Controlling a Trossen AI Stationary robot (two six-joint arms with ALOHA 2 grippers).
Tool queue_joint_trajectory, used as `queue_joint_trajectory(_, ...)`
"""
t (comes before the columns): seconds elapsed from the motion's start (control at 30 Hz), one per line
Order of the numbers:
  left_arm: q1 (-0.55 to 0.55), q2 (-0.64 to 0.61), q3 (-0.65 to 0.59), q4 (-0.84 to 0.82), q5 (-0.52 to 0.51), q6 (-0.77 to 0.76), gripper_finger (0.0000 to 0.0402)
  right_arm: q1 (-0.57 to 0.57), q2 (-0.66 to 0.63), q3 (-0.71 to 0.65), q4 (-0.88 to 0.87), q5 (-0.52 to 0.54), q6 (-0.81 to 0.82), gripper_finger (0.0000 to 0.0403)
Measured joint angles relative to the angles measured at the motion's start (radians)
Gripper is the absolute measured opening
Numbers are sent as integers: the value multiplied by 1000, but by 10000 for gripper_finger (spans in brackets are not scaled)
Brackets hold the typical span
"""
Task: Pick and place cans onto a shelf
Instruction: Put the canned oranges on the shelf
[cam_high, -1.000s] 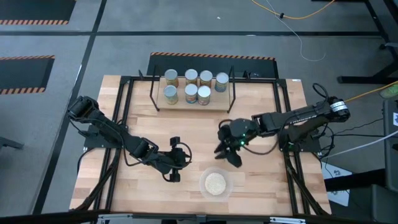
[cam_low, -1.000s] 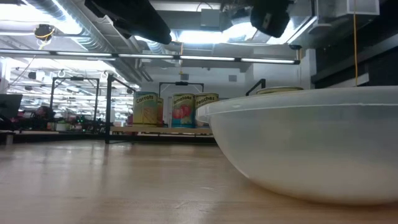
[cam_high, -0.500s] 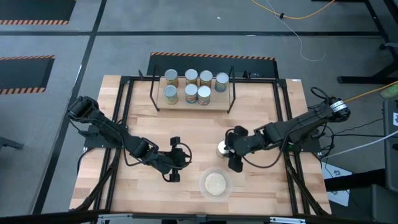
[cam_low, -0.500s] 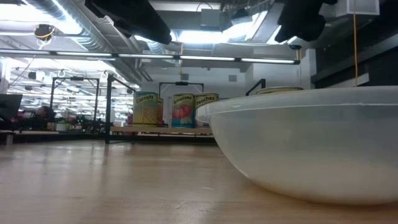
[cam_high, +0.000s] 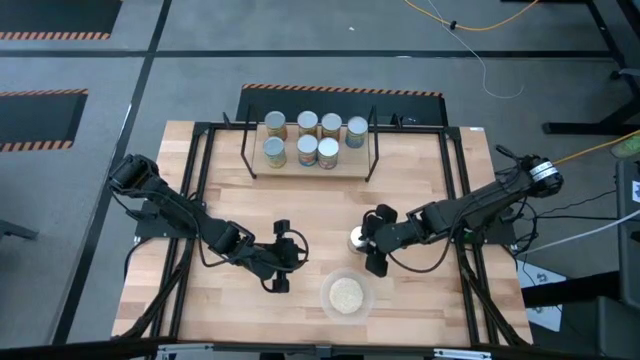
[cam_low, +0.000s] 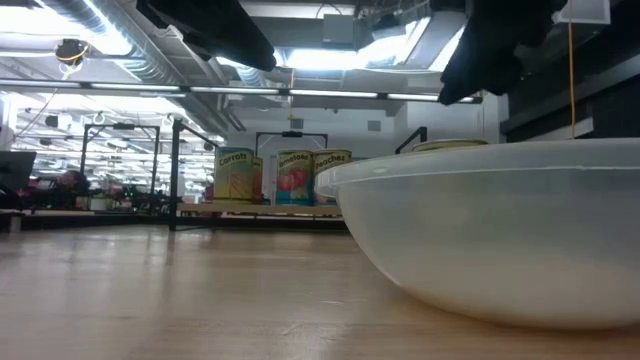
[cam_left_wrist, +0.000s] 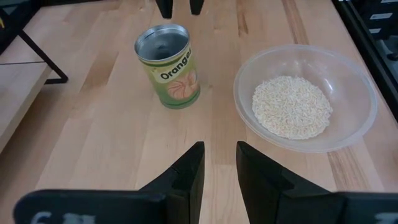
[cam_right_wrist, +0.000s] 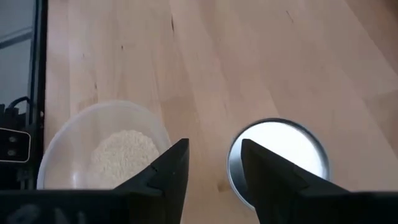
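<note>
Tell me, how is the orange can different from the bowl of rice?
The orange can is tall and narrow; the bowl is low and wide. The can is shiny metal with a green label and a closed top; the bowl is clear, open, and holds white grains. Both stand upright on the wooden table, side by side, not touching.

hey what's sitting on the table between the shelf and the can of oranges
Nothing. In the high view, only bare wooden tabletop lies between the shelf and the Oranges can.
</note>
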Motion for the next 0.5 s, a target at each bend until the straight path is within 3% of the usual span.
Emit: queue_joint_trajectory(0.5,0,0,0,0,0,0,86,0,0,-176,174,5,-34,152)
